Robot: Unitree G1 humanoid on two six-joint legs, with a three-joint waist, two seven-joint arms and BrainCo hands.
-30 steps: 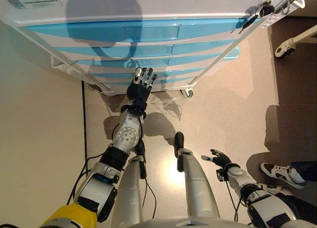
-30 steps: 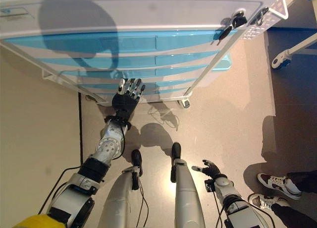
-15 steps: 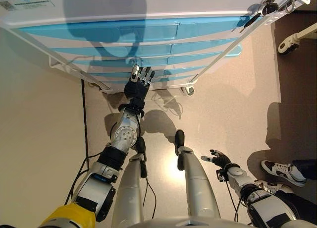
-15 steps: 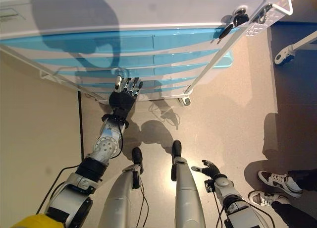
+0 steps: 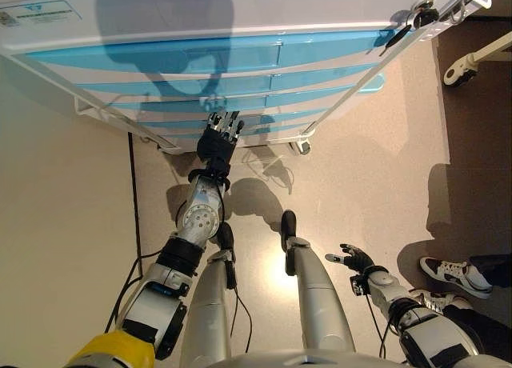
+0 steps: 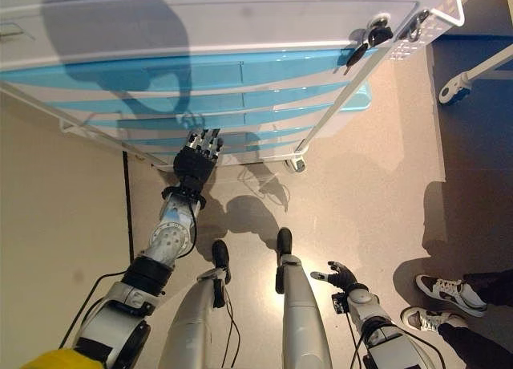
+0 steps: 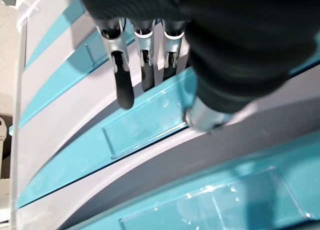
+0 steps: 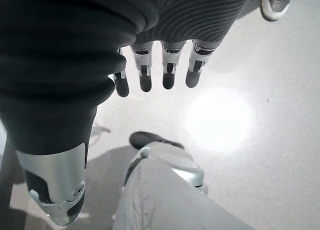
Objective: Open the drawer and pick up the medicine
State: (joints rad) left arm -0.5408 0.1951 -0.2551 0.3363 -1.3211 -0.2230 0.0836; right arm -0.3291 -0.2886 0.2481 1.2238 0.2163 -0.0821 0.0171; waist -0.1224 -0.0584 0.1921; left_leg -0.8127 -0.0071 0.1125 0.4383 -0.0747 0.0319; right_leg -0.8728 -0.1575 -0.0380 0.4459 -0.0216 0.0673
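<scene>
The translucent blue plastic drawer front [image 7: 150,115] is being reached by the left hand [image 5: 216,144] with its fingers curling; hooking it is judged next. The right hand [image 5: 356,258] is hanging relaxed.

The left arm is stretched far forward from the lower left, the elbow almost straight; the left hand [image 5: 217,142] is at its end with the dark ribbed back turned up, and its fingers [image 7: 123,83] are half curled and side by side, the thumb apart from them. The right arm hangs low at the lower right, bent at the elbow; the right hand [image 5: 357,258] is idle, its fingers [image 8: 145,78] relaxed and slightly spread, holding nothing.
</scene>
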